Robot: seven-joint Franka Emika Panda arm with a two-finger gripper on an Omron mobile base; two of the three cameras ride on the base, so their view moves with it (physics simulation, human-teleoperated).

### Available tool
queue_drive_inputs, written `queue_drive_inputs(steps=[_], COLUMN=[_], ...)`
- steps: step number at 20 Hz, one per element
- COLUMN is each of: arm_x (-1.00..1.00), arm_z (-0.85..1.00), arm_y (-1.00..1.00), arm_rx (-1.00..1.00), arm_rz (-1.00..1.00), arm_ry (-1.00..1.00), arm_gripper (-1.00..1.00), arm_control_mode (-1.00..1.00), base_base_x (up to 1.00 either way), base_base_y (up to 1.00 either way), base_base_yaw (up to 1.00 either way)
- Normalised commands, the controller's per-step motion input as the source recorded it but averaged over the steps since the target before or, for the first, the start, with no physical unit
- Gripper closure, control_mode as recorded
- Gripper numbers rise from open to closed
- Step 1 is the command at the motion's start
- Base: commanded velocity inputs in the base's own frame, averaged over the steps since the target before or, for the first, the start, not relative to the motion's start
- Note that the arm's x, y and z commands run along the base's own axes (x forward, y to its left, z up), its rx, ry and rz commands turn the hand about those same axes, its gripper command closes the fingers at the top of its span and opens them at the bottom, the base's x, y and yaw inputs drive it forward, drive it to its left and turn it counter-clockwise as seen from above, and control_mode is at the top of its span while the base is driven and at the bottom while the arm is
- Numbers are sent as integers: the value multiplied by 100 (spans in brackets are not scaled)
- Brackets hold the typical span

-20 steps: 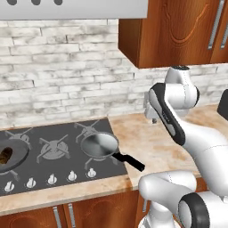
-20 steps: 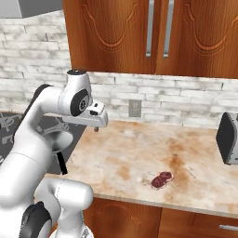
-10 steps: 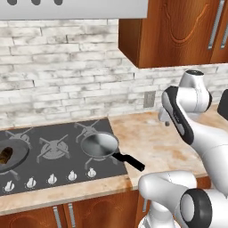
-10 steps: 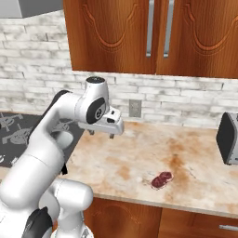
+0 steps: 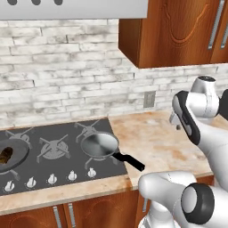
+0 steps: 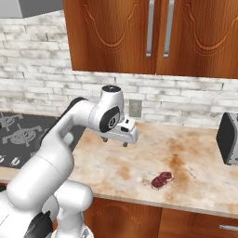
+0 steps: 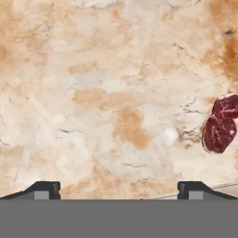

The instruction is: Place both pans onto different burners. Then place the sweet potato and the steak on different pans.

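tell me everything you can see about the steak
The steak is a small flat piece of raw-looking meat, dark red with pale marbling, narrowed in the middle so it reads as two lobes. It lies flat on the beige marbled counter, near its front edge. Nothing else touches it. In the hand view it sits at the right edge, partly cut off. The open end effector hangs above the counter off to one side, apart from it.

You see a mottled beige counter (image 6: 139,162) with the steak (image 6: 161,179) lying flat near its front edge. At its left sits the dark cooktop (image 5: 58,160); a toaster (image 6: 228,138) stands far right.
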Motion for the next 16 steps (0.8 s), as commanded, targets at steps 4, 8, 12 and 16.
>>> queue_drive_inputs(steps=[4,8,12,16], arm_x=[-10,-3,-1,0], arm_z=[-18,-15,-18,-15], arm_y=[-52,-50,-47,-40], arm_rx=[0,0,0,0], arm_rz=[0,0,-1,-3], arm_ry=[0,0,0,0], arm_gripper=[-100,-100,-100,-100], arm_control_mode=[-100,-100,-100,-100], base_base_x=[0,0,0,0], base_base_y=[0,0,0,0], base_base_yaw=[0,0,0,0])
